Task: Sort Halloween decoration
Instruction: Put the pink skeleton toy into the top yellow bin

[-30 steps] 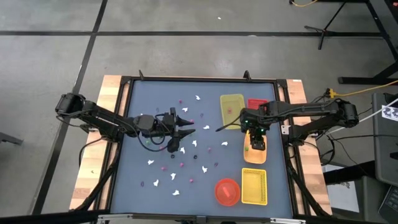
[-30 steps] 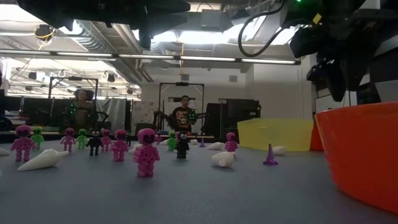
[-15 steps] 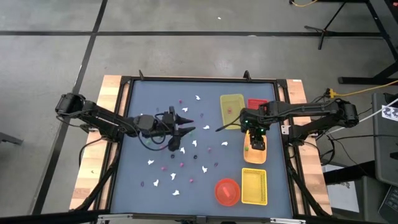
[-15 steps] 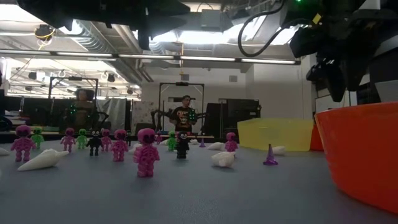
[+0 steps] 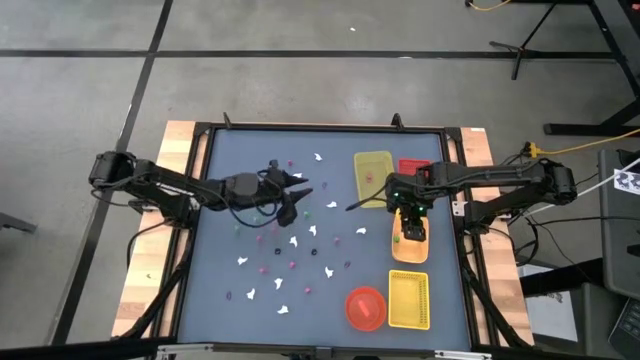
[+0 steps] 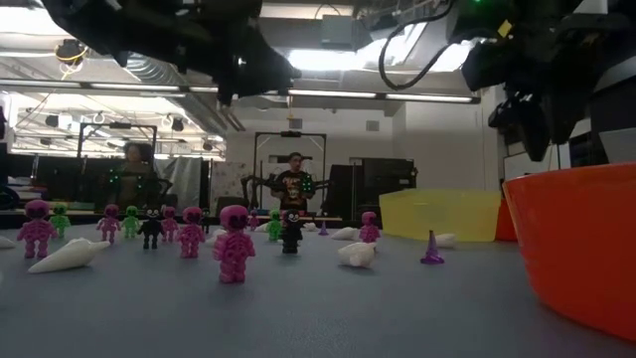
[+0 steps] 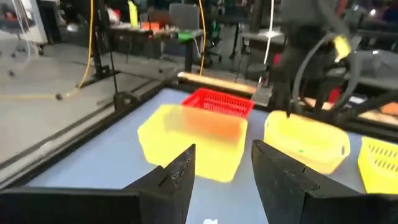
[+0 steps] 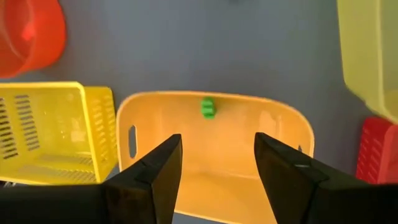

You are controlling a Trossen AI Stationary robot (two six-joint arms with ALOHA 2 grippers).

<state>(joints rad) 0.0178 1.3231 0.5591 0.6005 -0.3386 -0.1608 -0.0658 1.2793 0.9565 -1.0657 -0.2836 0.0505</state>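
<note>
No readable text turns up anywhere: nothing printed on the trays, the bowl, the table or the arms. A tag at the far right edge of the high view is too small to make out.

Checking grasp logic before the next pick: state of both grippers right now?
Left gripper: open, holding nothing, raised over the table's middle.
Right gripper: open, holding nothing, above the orange tray with one green piece inside.
</note>
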